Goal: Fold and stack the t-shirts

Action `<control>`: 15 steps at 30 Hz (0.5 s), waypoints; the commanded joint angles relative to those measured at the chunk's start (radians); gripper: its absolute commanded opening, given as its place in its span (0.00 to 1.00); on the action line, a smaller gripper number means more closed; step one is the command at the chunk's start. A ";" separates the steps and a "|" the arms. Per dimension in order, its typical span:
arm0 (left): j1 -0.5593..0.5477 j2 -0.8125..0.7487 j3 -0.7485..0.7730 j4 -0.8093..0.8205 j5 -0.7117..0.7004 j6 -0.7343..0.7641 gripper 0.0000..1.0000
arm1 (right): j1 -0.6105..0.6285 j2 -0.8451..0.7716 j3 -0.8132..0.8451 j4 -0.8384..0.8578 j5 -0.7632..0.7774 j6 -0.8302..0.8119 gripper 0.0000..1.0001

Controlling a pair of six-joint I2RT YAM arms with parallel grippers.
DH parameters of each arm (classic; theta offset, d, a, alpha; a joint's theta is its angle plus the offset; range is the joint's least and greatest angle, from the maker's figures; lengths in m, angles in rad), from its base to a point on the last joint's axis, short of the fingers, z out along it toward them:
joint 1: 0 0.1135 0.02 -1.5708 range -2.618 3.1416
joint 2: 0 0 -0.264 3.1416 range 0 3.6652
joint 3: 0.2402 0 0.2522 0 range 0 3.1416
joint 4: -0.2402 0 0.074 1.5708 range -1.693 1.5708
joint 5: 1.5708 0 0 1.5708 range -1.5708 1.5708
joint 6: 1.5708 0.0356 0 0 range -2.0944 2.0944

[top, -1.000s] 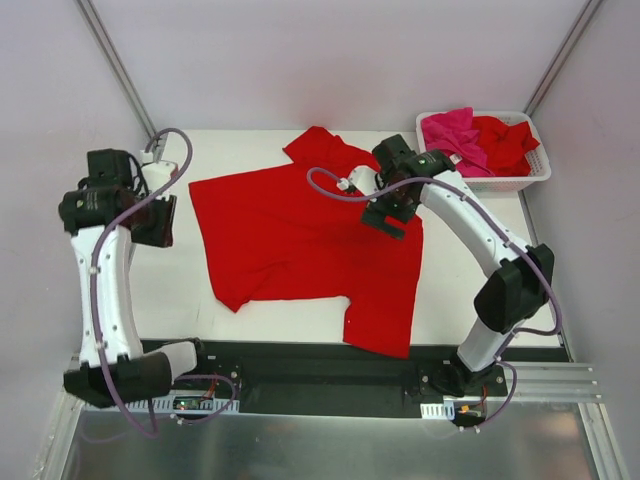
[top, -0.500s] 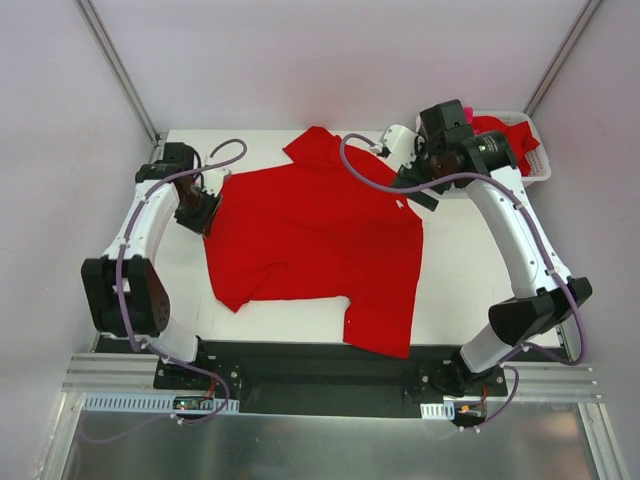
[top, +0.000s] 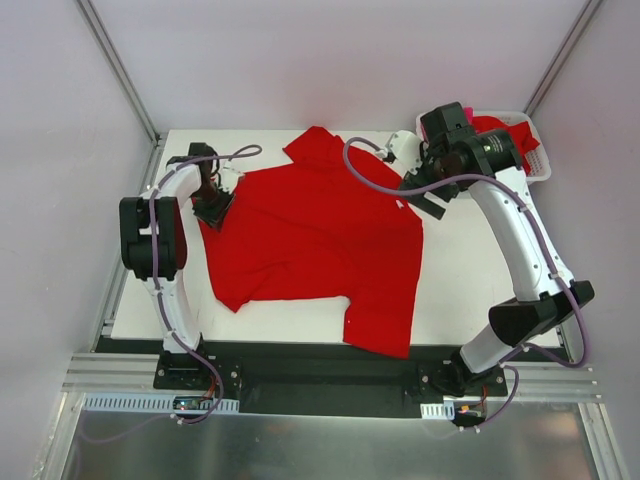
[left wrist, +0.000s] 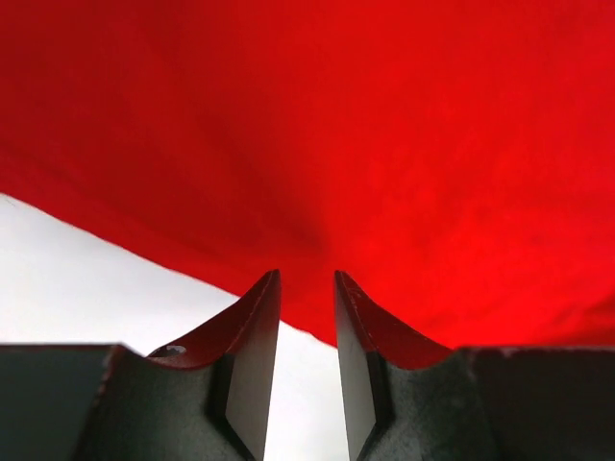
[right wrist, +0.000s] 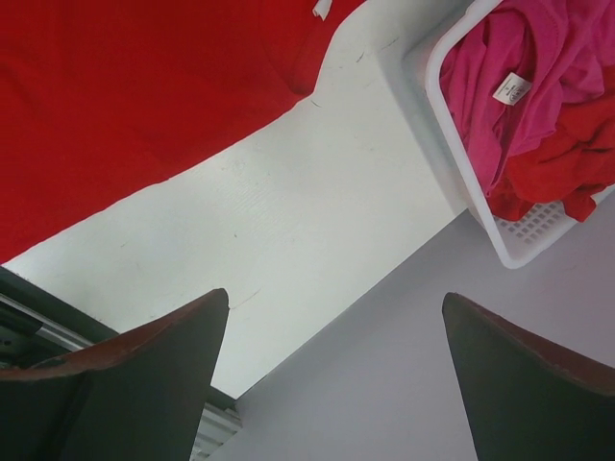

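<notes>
One red t-shirt [top: 310,240] lies spread flat on the white table [top: 470,270], one sleeve pointing to the back. My left gripper [top: 213,207] is low at the shirt's left edge. In the left wrist view the left gripper [left wrist: 306,276] stands narrowly open, its tips at the hem of the red cloth [left wrist: 384,144], and nothing is pinched. My right gripper [top: 428,200] hangs above the shirt's right shoulder, and in its own view the right gripper [right wrist: 334,296] is wide open and empty. A magenta-pink t-shirt [right wrist: 480,86] and a red t-shirt [right wrist: 557,163] sit in the basket.
The white slotted basket [top: 535,170] stands at the back right corner, partly hidden by my right arm. In the right wrist view the basket [right wrist: 533,226] is close to the table's right edge. Grey walls enclose the table on three sides.
My left arm swung in from the left side to the shirt's left edge. My right gripper rose higher above the shirt and moved back and right toward the basket.
</notes>
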 commanded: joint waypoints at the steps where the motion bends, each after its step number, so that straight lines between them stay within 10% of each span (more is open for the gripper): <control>1: 0.014 0.061 0.126 0.008 -0.033 0.049 0.29 | 0.022 -0.066 -0.019 -0.087 0.023 0.060 0.96; 15: 0.066 0.242 0.282 0.006 -0.141 0.123 0.29 | 0.049 -0.060 -0.053 -0.106 0.038 0.068 0.96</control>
